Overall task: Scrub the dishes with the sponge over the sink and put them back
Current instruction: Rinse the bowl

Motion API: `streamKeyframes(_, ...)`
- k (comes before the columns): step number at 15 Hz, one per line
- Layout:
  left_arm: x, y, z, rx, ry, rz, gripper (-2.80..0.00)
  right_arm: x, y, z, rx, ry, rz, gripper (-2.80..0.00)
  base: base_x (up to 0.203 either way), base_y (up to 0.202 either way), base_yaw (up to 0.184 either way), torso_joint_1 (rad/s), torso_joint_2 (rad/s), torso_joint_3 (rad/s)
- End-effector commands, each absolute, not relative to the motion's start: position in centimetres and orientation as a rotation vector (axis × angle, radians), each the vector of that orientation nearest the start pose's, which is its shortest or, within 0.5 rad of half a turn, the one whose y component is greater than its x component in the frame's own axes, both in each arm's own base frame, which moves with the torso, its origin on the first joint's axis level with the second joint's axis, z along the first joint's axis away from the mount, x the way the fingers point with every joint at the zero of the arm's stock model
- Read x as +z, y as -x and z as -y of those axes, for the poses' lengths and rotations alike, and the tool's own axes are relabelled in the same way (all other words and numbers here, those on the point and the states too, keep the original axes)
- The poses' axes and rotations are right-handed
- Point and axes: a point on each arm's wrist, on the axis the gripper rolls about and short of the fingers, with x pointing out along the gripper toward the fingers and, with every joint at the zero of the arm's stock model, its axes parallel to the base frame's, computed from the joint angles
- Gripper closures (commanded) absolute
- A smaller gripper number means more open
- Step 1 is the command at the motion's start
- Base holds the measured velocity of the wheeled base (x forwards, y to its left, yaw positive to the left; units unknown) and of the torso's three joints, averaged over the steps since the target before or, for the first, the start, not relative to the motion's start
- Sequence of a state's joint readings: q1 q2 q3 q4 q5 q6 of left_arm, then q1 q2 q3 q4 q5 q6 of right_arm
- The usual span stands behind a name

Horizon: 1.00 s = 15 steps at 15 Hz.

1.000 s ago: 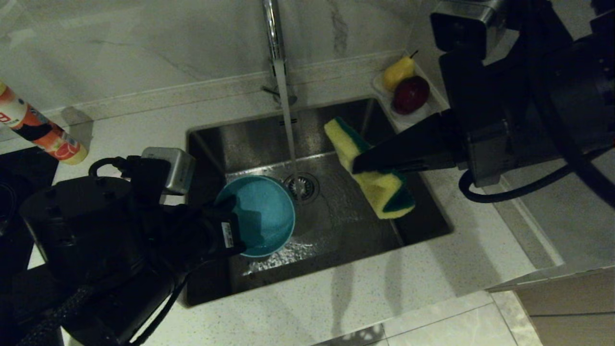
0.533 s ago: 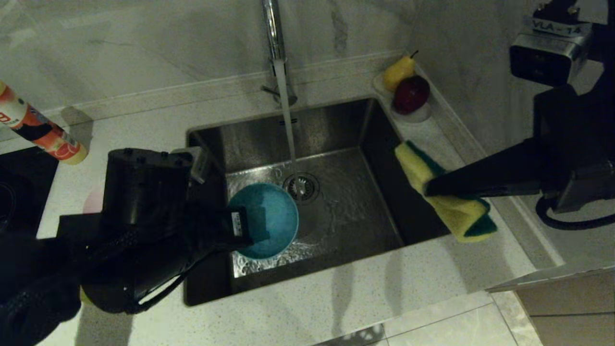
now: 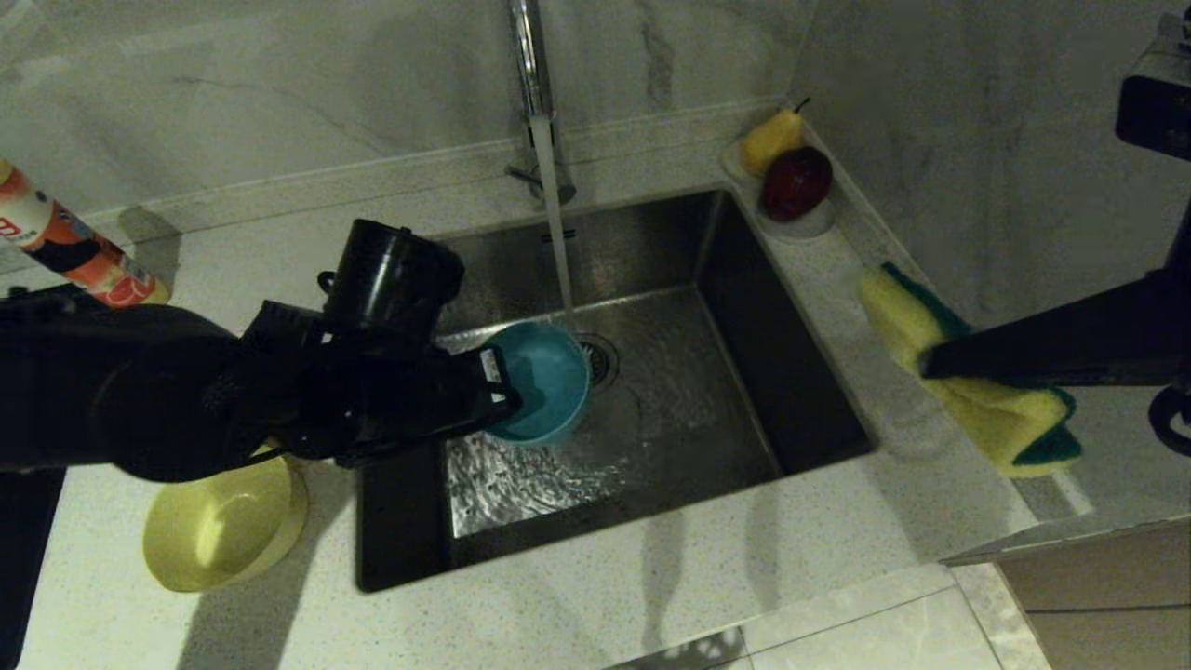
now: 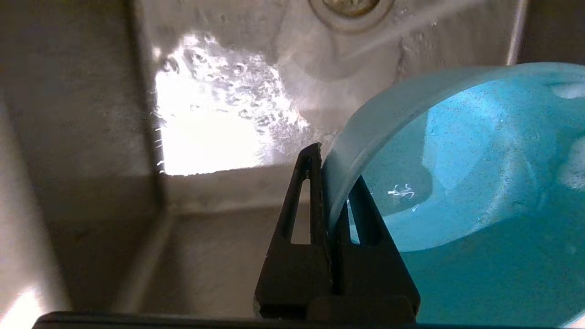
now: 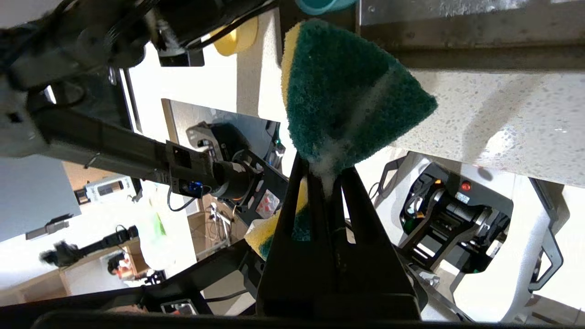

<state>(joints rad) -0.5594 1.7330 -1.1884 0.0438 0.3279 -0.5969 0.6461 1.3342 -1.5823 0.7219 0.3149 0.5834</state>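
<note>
blue bowl (image 3: 544,381), pinched at its rim by the closed left hand (image 3: 498,386), needs tilting under the stream (image 3: 556,233) over the sink (image 3: 707,391) while the right hand (image 3: 930,363) clamps the sponge (image 3: 977,395) aside.

Dim and yellow-tinged in the head view, with soft arm shadows falling across the countertop (image 3: 651,596) in front of the sink (image 3: 791,372). Blown-out white glare on the rippled water (image 4: 215,132) beside the light blue bowl (image 4: 480,205) in the left wrist view. Overexposed, washed-out background behind the sponge (image 5: 347,91) in the right wrist view.
</note>
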Motion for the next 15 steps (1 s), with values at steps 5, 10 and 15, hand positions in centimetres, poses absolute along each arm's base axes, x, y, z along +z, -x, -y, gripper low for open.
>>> streamKeyframes(5,20.9,-31.0,17.7,-0.009,0.398,-0.578,0.00,36.2,-13.3,-10.2,0.741,-0.458,-0.733,0.00,0.000,0.000,0.000,0.000,0.00,0.000)
streamKeyframes(10,20.8,-32.2,16.9,0.030,0.417,-0.568,0.00,35.9,-13.5,-10.3,0.737,-0.460,-0.743,0.00,0.000,0.000,0.000,0.000,0.00,0.000)
streamKeyframes(15,20.5,-33.4,17.5,0.037,0.442,-0.563,0.00,35.7,-13.8,-10.2,0.721,-0.467,-0.736,0.00,0.000,0.000,0.000,0.000,0.00,0.000)
